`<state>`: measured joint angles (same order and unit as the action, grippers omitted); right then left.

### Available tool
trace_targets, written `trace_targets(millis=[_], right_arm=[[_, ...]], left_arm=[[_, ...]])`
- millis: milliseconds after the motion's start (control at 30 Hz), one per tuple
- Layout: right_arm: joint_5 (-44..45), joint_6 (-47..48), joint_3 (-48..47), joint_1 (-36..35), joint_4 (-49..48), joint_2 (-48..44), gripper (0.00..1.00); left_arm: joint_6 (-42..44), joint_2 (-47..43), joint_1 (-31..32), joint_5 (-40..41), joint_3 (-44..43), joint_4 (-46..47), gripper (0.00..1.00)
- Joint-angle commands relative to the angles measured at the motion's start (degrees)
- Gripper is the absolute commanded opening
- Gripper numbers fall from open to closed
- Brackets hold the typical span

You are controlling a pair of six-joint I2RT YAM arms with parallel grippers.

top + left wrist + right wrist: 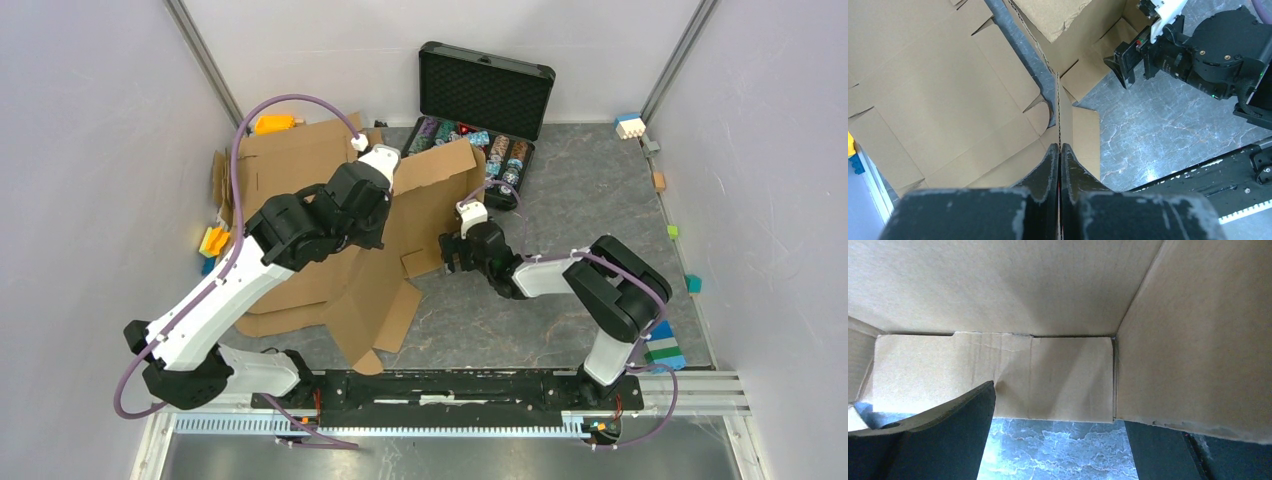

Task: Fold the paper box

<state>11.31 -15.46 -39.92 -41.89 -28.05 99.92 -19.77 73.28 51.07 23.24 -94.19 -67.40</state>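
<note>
I am seeing paper box [290, 165] sprawling half-flat on left-centre of desk [590, 210], far flap rising beside black case [487, 85]; left gripper [1059, 148] pinching thin upright panel edge of box; right gripper [1058, 407] gaping wide, facing box's right flap.

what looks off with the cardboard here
The paper box sprawls mostly unfolded, and one raised panel crowds the open black case. The left wrist view shows a ragged, torn-looking flap edge.
</note>
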Motion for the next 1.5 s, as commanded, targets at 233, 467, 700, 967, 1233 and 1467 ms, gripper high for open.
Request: trace_targets(millis=[233, 467, 700, 967, 1233, 1467], right_arm=[[18.48, 1.90, -0.85, -5.35, 9.52, 5.06, 0.98], [19.83, 1.75, 0.61, -5.66, 10.02, 2.53, 0.98], [15.64, 0.64, 6.36, -5.68, 6.83, -7.79, 0.91], [14.10, 0.06, 14.74, -7.09, 6.23, -18.24, 0.94], [13.04, 0.98, 17.07, -5.32, 8.28, -26.83, 0.98], [5.48, 1.64, 18.22, 2.05, 10.00, -33.54, 0.98]], left_arm=[[1.58, -1.00, -0.27, -2.68, 1.89, 1.54, 0.02], [1.53, -0.86, -0.33, -3.13, 2.44, 2.16, 0.02], [2.62, -1.42, -0.36, -10.00, 2.30, 3.61, 0.02], [3.03, -1.10, -0.36, -13.93, 2.92, 5.51, 0.02], [2.02, -1.70, -1.18, -10.75, 1.23, 5.74, 0.52], [0.97, -5.56, -2.76, -11.75, 1.58, 5.78, 0.79]])
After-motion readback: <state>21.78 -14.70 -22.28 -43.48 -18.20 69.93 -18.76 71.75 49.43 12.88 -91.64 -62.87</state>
